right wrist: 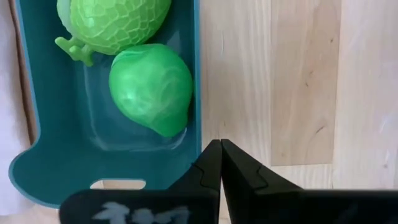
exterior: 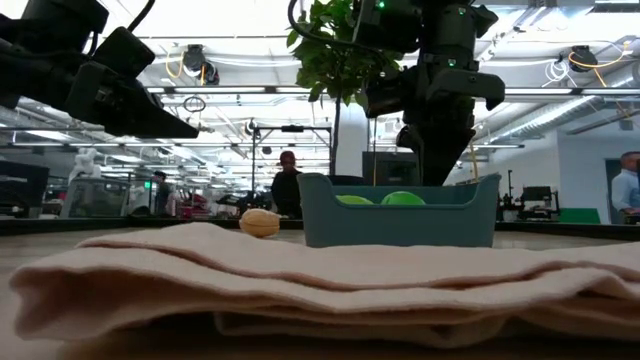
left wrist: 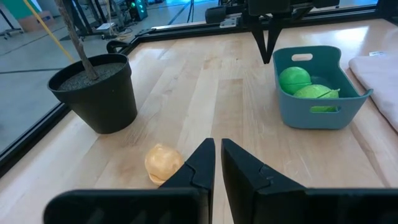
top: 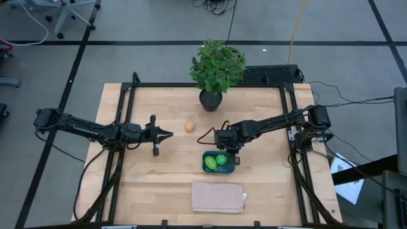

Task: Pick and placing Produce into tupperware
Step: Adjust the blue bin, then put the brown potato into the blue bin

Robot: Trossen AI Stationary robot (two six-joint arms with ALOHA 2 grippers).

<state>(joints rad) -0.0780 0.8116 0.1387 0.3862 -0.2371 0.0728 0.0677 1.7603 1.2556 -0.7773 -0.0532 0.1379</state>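
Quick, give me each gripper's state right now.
Left gripper: shut, holding nothing, near the tan-orange piece.
Right gripper: shut, empty, above the tupperware rim.

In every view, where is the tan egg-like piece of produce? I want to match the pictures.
High view: tan piece on bare wood, between the two grippers.
Low view: tan piece just left of the teal container, behind the cloth.
Left wrist view: tan piece close beside the left gripper.
Right wrist view: not in it.
Shared landmark: the teal container.
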